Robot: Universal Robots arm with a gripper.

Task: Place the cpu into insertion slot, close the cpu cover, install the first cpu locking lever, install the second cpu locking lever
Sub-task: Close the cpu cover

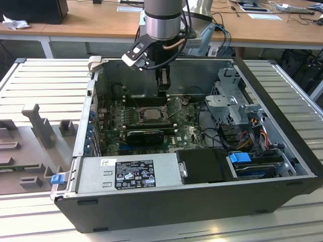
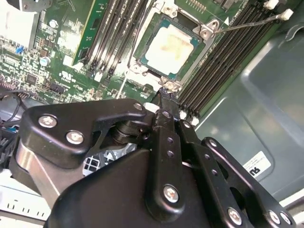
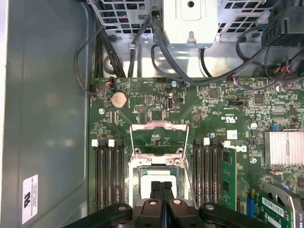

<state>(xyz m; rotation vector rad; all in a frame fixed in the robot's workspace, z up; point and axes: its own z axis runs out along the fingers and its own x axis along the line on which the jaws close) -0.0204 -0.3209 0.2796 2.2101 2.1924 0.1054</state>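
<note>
Now the cpu (image 2: 171,47) lies flat, face up; end effector (image 3: 161,186) closed, empty.

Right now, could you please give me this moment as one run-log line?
cpu: in insertion slot | cpu cover: open | gripper: shut, at slot's edge

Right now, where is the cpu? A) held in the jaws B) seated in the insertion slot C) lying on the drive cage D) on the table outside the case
B: the cpu lies flat inside the insertion slot, pale top up; the gripper has its jaws shut on nothing.
</note>
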